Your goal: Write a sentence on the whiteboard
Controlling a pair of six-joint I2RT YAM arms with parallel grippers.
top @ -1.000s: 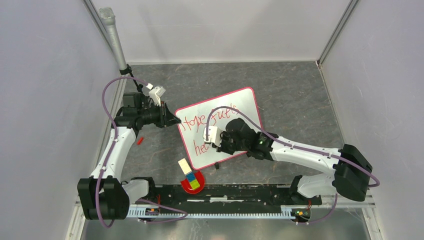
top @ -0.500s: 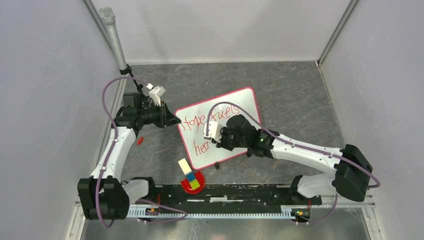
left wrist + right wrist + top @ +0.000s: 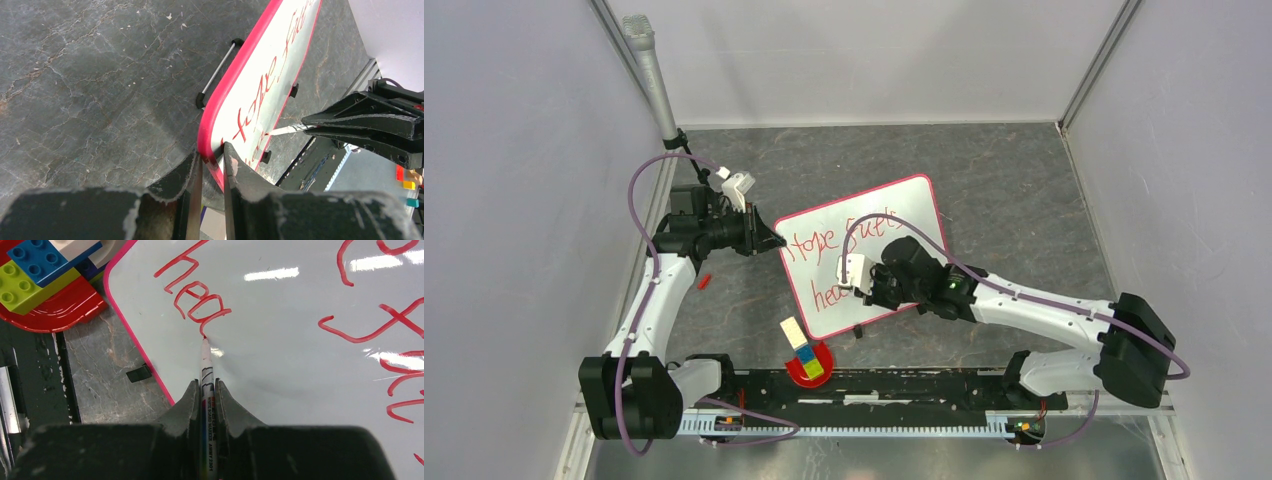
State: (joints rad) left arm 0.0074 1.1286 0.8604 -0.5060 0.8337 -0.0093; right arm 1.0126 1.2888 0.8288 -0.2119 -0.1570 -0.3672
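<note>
The whiteboard (image 3: 894, 215) lies tilted on the table, white with a pink border and red writing in two lines. My left gripper (image 3: 776, 240) is shut on the board's left corner; in the left wrist view its fingers (image 3: 230, 165) pinch the pink rim (image 3: 212, 120). My right gripper (image 3: 864, 285) is shut on a white marker (image 3: 206, 375). The marker's red tip touches the board (image 3: 280, 330) at the end of the lower red word (image 3: 195, 295).
A red dish (image 3: 809, 366) with coloured toy bricks sits just in front of the board; it shows in the right wrist view (image 3: 60, 305). A small red cap (image 3: 705, 281) lies left of the board. A microphone (image 3: 652, 70) stands at the back left.
My right gripper has shifted slightly right and toward the near edge with the marker. More of the lower word is written. The left arm and board have not moved.
</note>
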